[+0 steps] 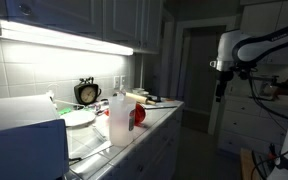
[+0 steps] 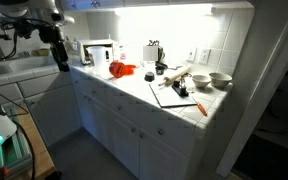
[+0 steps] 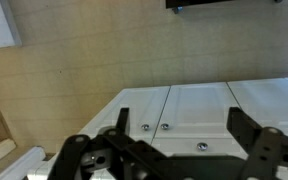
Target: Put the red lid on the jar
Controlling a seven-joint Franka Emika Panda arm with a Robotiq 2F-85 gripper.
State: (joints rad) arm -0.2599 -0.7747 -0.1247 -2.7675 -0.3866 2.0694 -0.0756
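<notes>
Kitchen counter (image 2: 134, 88) of pale tile runs over white cabinets (image 2: 114, 118), lit by a strip light (image 1: 64, 40) under the wall cupboards. Nearest on it in an exterior view stands a white toaster oven. Just past it the jar (image 1: 119, 117) stands upright close to the front edge, its mouth uncovered; its front is too dim and small for any label to be read. The red lid (image 1: 139, 115) sits on the counter at the jar's right, right beside it, whether touching I cannot tell. Farther back by the tiled wall stands a round clock (image 1: 87, 93), its dial unreadable. The gripper (image 1: 222, 90) hangs off the counter, well apart to the right. In the wrist view its fingers (image 3: 259, 150) are spread wide over the cabinet doors, holding nothing
</notes>
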